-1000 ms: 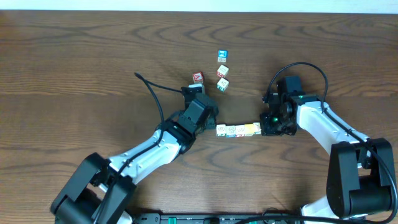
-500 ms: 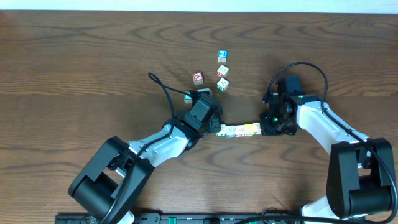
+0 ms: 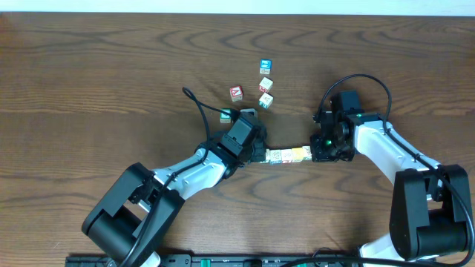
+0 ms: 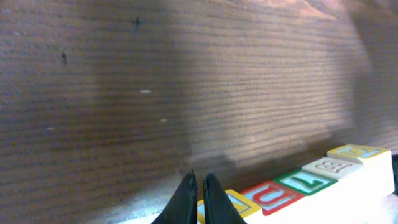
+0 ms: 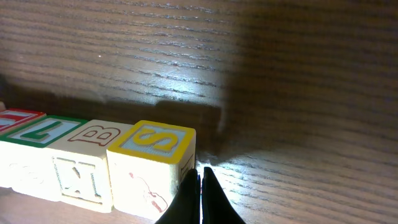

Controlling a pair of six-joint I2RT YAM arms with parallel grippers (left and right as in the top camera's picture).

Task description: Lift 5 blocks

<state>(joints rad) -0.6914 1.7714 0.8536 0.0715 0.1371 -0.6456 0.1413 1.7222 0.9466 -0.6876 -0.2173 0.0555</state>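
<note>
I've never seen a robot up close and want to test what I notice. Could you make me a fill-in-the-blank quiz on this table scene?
1. The row of blocks lies between the left fingers and the right fingers, both pairs ____.
2. The end block nearest the right fingers bears a yellow-framed letter ____.
3. Its neighbour bears the letter ____.

Missing words: shut; S; B

blocks (image 3: 288, 155) — touching row, letters up
</note>
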